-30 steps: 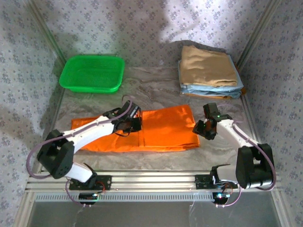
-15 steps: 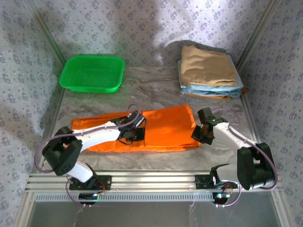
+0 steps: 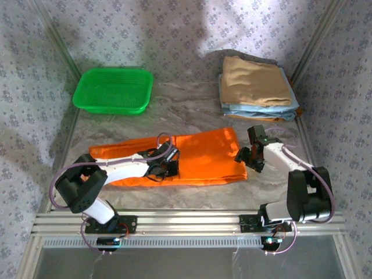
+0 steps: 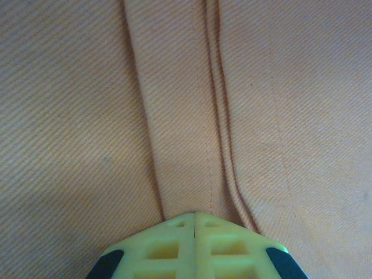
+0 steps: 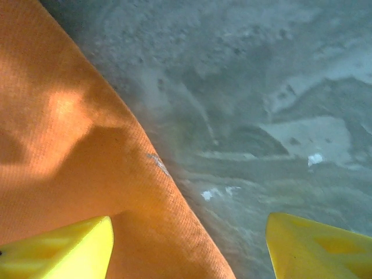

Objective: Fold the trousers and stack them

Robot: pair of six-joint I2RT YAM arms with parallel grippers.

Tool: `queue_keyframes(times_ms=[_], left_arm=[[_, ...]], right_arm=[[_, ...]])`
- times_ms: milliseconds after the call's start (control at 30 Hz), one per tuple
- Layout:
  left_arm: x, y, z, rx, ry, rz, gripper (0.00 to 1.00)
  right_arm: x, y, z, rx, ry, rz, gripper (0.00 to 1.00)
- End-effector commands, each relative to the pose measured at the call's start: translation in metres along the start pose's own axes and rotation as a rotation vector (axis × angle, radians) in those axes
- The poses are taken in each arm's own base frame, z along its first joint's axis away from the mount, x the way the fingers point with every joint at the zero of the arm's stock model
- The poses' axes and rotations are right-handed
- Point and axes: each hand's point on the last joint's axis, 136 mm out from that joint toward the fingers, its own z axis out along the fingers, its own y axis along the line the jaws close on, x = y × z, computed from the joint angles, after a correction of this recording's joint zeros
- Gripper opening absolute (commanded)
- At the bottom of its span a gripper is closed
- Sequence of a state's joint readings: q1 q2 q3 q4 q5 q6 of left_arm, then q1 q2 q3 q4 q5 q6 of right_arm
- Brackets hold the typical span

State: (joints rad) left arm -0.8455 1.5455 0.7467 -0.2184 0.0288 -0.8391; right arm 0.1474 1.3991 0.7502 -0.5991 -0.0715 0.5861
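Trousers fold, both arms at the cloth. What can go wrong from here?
1. The left fingers are shut on a pleat midway along the trousers. A pull could drag and bunch the cloth rather than fold it.
2. The right fingers stand open across the trousers' edge, one over cloth, one over the bare table. Closing may catch only one layer or slip off.
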Motion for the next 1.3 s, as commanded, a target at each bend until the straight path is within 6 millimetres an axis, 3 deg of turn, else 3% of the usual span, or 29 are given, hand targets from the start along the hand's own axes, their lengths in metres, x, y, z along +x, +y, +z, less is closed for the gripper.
queue_keyframes(times_ms=[0, 133, 333, 367, 500, 667, 767, 833, 1000, 1100, 1167, 1267], left_arm=[[0.022, 0.028, 0.011, -0.099, 0.056, 0.013, 0.00], [0.020, 0.029, 0.006, -0.103, 0.049, 0.023, 0.00], [0.014, 0.021, -0.004, -0.070, 0.023, 0.028, 0.00], [0.014, 0.021, -0.004, -0.069, 0.022, 0.031, 0.00], [0.011, 0.018, -0.005, -0.065, 0.017, 0.038, 0.00], [0.007, 0.013, -0.006, -0.054, 0.012, 0.038, 0.00], [0.006, 0.012, -0.008, -0.052, 0.009, 0.040, 0.00], [0.005, 0.013, -0.011, -0.051, 0.004, 0.038, 0.00], [0.004, 0.013, -0.016, -0.049, -0.008, 0.040, 0.00], [0.004, 0.014, -0.017, -0.051, -0.007, 0.039, 0.00], [0.003, 0.014, -0.018, -0.048, -0.011, 0.038, 0.00], [0.002, 0.014, -0.020, -0.045, -0.015, 0.037, 0.00]], right_arm=[[-0.022, 0.018, -0.002, -0.058, -0.024, -0.074, 0.72], [-0.030, 0.027, 0.013, -0.078, 0.026, -0.102, 0.72], [-0.007, 0.031, 0.036, -0.140, 0.121, -0.096, 0.64], [-0.003, 0.031, 0.036, -0.151, 0.128, -0.097, 0.60], [0.006, 0.037, 0.024, -0.210, 0.127, -0.114, 0.30], [0.006, 0.039, 0.008, -0.232, 0.116, -0.122, 0.16], [0.004, 0.041, 0.001, -0.240, 0.105, -0.114, 0.21], [0.002, 0.034, -0.001, -0.203, 0.084, -0.107, 0.39], [0.014, 0.013, 0.011, -0.105, 0.123, -0.062, 0.61], [0.026, 0.004, 0.020, -0.074, 0.153, -0.039, 0.62], [0.034, 0.010, 0.025, -0.114, 0.187, -0.047, 0.59], [0.044, 0.028, 0.023, -0.205, 0.219, -0.091, 0.44]])
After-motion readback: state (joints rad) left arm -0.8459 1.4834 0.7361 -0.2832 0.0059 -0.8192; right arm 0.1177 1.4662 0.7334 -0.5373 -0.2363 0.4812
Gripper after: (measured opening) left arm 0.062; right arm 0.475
